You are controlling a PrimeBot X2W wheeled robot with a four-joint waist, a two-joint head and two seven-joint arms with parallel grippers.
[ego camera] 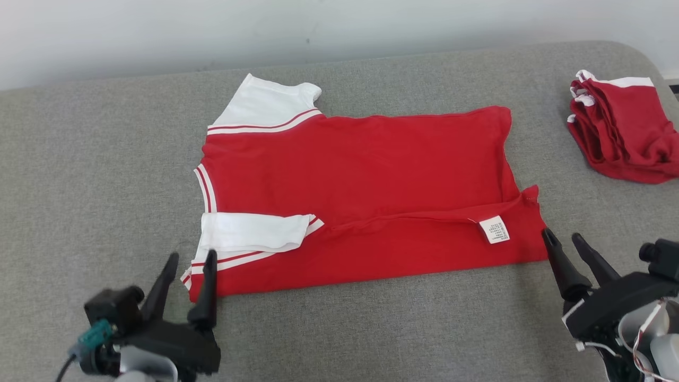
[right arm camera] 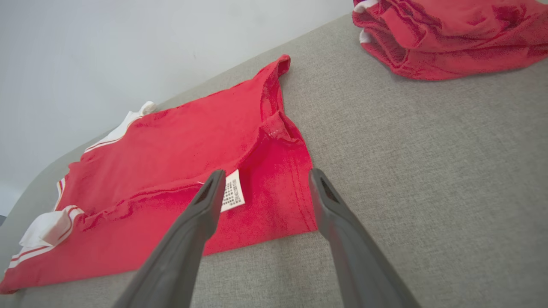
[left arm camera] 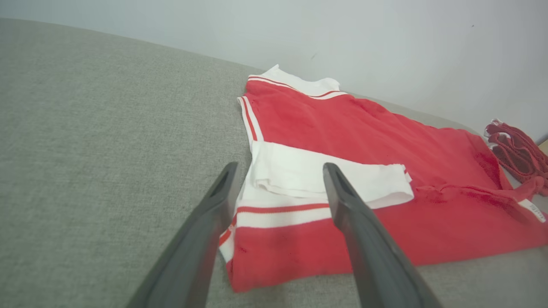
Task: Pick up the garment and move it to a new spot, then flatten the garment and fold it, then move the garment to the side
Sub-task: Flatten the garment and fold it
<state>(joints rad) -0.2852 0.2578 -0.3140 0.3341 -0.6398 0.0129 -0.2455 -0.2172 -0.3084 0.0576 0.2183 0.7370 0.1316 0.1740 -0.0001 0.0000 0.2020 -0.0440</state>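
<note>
Head view: I'm watching the grey cushion carrying the red garment, part-folded, centre. I'm judging it light, limp, easily wrinkling. Both released, left gripper and right gripper are hovering at its near corners; I'm favouring pinching those hems.

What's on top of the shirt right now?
A white sleeve lies folded over the shirt near its left end, and a white label shows at the right. What lies beneath the folded near strip is covered.
</note>
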